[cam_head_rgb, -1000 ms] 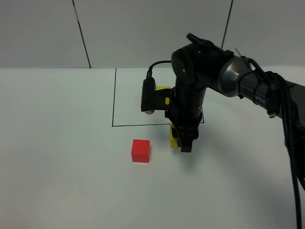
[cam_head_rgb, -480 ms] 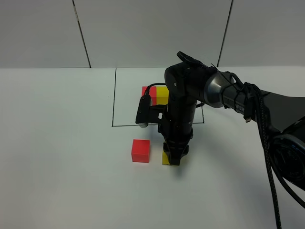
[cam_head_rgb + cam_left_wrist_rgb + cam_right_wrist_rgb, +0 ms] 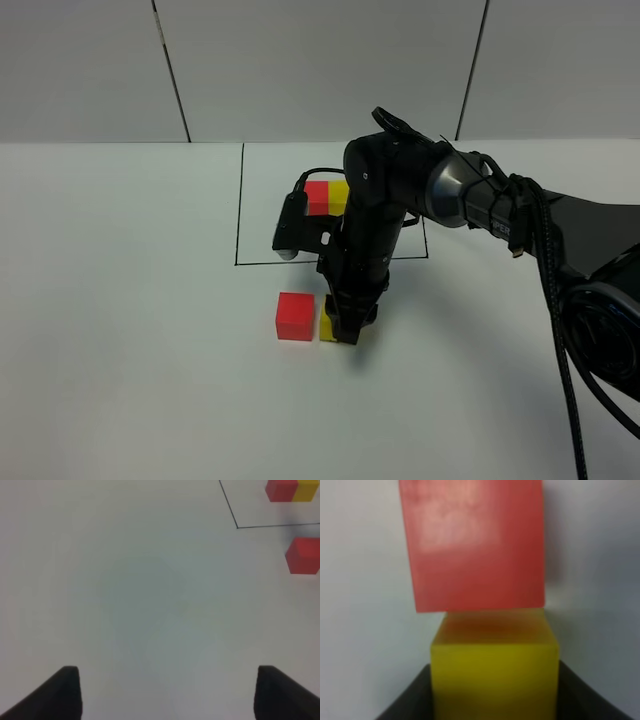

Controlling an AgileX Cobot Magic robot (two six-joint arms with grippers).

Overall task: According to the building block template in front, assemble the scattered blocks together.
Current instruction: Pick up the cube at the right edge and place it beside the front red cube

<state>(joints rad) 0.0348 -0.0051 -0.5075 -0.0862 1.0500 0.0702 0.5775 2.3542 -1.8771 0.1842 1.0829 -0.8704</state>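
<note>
The template, a red and yellow bar (image 3: 327, 197), lies inside a thin black drawn square (image 3: 240, 210) at the back. It also shows in the left wrist view (image 3: 291, 490). The loose red cube (image 3: 295, 316) sits on the table in front of the square. My right gripper (image 3: 346, 326) points down, shut on the loose yellow cube (image 3: 327, 329), and holds it at table level right beside the red cube's right face. In the right wrist view the yellow cube (image 3: 494, 672) meets the red cube (image 3: 475, 545). My left gripper (image 3: 167, 695) is open and empty, far left of the red cube (image 3: 303, 555).
The white table (image 3: 120, 300) stretches around the blocks. The right arm (image 3: 470, 190) with its cable reaches in from the right, over the drawn square. A pale wall with dark seams (image 3: 170, 70) stands behind.
My right gripper has carried the yellow cube from just in front of the square's front line leftward and forward, down beside the red cube. The template has come into view behind the arm.
</note>
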